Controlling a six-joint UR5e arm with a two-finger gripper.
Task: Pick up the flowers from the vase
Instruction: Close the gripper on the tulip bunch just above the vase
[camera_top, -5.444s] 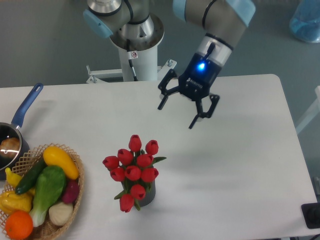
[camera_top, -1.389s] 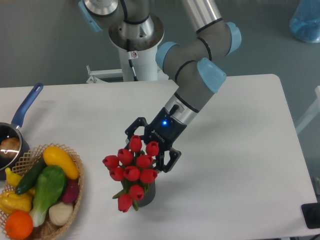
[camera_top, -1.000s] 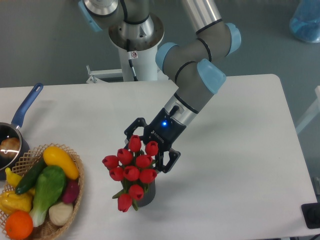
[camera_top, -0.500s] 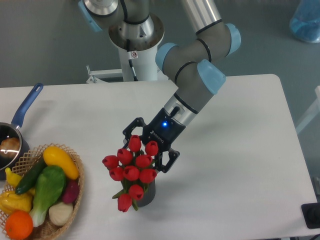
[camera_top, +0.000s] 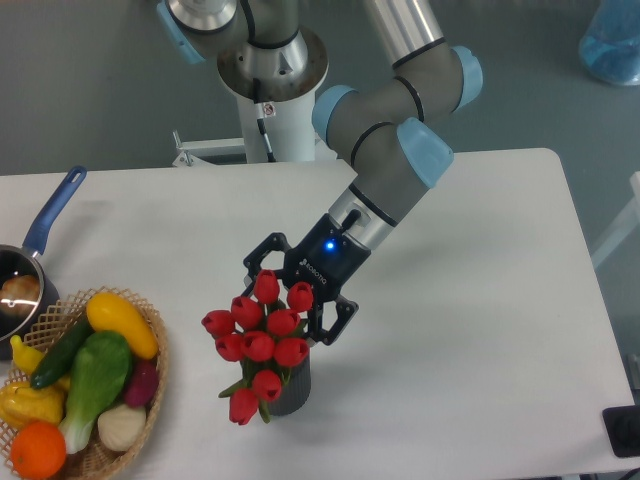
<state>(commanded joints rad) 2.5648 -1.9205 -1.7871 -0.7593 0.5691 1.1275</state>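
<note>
Flowers (camera_top: 260, 340) are sitting in the vase (camera_top: 290, 392), near the front edge of the table (camera_top: 480, 300), approx centre-left. Red tulip heads are fanning up and toward 10 o'clock from the vase mouth, w/ one bloom drooping low at 7 o'clock beside the vase wall. Green leaves are poking out around the lower blooms.

Gripper (camera_top: 296, 296) is reaching in from 1 o'clock, blue light glowing on its body. Jaws are standing spread apart, one black finger showing at 11 o'clock of the bunch and the other at 3 o'clock, w/ the top two tulip heads lying between them. Whether the fingers are touching the blooms, can't tell from this angle; nothing is being squeezed yet.

Basket (camera_top: 150, 370) of veg and fruit is sitting at 9 o'clock of the vase, well apart. Blue-handled saucepan (camera_top: 45, 225) is poking in at the left edge of the table.
</note>
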